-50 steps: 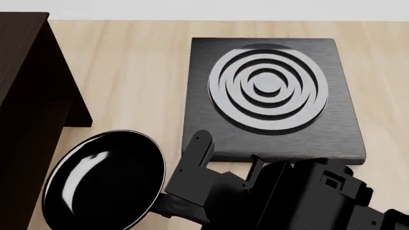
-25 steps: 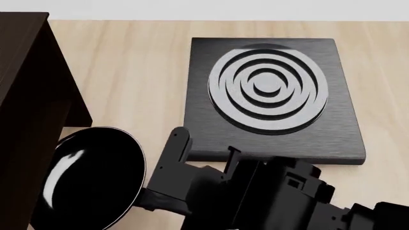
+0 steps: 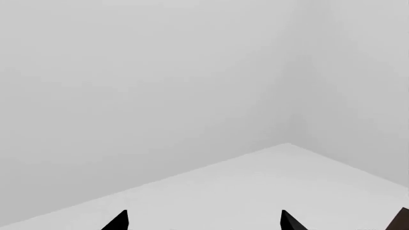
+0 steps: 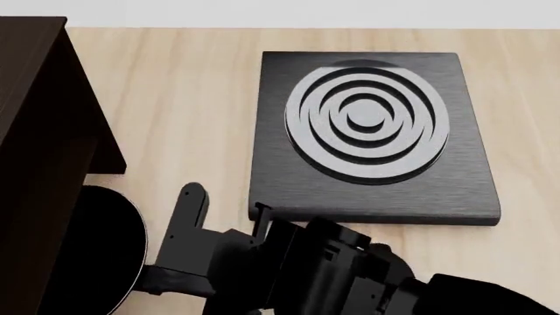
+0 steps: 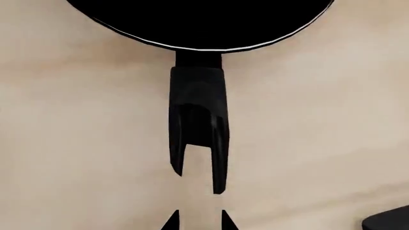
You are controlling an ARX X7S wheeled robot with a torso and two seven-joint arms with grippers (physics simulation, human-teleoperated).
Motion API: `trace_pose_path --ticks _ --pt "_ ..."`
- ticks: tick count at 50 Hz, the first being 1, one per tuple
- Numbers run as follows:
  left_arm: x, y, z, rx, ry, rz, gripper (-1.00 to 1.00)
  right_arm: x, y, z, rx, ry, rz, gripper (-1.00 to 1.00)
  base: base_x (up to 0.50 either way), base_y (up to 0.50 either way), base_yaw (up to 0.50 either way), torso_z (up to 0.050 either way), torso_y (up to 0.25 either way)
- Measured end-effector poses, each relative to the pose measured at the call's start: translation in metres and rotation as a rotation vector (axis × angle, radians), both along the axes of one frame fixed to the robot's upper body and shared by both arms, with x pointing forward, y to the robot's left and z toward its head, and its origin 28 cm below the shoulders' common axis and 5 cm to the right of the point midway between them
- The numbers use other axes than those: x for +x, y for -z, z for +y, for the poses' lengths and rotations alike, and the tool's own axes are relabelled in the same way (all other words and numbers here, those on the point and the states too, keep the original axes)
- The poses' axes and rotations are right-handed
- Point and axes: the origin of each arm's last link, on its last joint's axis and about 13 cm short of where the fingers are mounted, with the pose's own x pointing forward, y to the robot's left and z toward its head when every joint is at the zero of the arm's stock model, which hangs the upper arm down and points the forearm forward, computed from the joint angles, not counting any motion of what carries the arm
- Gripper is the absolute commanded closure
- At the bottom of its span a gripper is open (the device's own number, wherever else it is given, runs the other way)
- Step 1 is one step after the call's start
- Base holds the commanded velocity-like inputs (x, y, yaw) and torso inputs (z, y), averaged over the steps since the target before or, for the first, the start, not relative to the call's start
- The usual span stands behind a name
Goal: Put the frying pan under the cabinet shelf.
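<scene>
Now the placing step is being carried out: the frying pan is lying partly beneath the dark cabinet shelf, with only its near side and thin light rim showing beyond the cabinet's side panel in the head view. The right gripper is seen in the right wrist view with its two tips close together and just short of the looped end of the pan handle; nothing is lying between the tips, so the handle is judged not to be clamped, though whether the jaws are fully together cannot be told. Straight ahead of the jaws the handle is running to the pan's rim, with bare wooden tabletop to either side. A black stove slab with concentric rings is lying well off to the side, away from the cabinet. The left gripper is being held with its tips apart, pointing at blank wall, holding nothing. The next move is judged to call for a straight push along the handle's line, or a clean retreat.
</scene>
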Motion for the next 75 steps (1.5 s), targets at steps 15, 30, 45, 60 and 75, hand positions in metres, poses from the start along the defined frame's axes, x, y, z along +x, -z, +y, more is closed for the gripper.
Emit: trace_pose_path --ticks 15,30,45,60,75 --pt "0.000 0.000 0.000 0.005 -0.002 0.004 -1.00 0.023 0.009 0.023 0.022 -0.093 0.036 1.00 0.00 0.00 0.00 0.000 0.000" --pt "0.001 0.002 0.002 0.004 -0.010 0.011 -1.00 0.035 0.006 0.026 -0.003 -0.155 0.062 1.00 0.00 0.00 0.00 0.000 0.000" --pt "0.001 0.004 0.004 0.000 -0.016 0.016 -1.00 0.035 0.005 0.030 -0.028 -0.199 0.037 1.00 0.00 0.00 0.00 0.000 -0.001" --pt "0.001 0.006 0.004 -0.003 -0.017 0.022 -1.00 0.024 0.014 0.046 0.009 -0.274 0.068 1.00 0.00 0.00 0.00 0.000 -0.001" --pt "0.001 0.006 0.004 -0.004 -0.016 0.025 -1.00 0.011 0.023 0.060 0.044 -0.332 0.114 1.00 0.00 0.00 0.00 0.000 -0.001"
